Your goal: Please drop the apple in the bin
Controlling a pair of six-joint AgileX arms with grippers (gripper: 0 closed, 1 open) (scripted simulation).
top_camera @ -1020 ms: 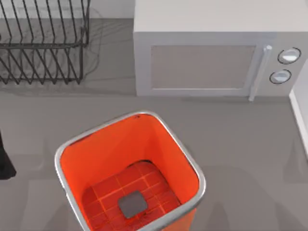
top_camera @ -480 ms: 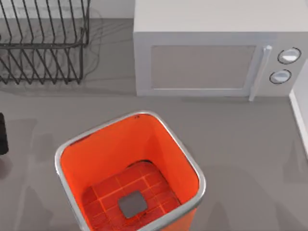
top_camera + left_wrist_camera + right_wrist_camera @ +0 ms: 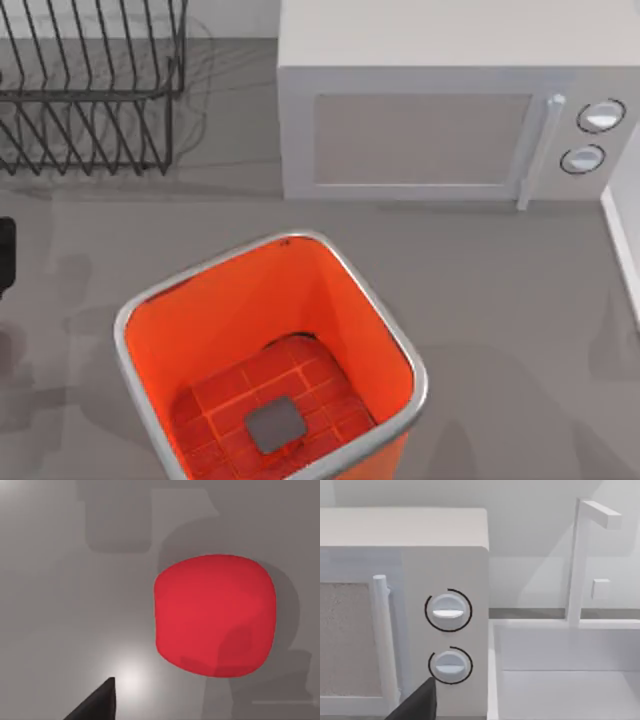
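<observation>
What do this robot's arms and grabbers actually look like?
Little of them is in view. At the top view's left edge a plain matte black block of the left arm pokes in. Each wrist view has one dark, nearly black pointed wedge at its rim, a tip of the left gripper and of the right gripper. I see no cables, markings or colours on these parts.

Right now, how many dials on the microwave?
2, both right of the microwave door: upper dial, lower dial just beneath it. None seem hidden.
</observation>
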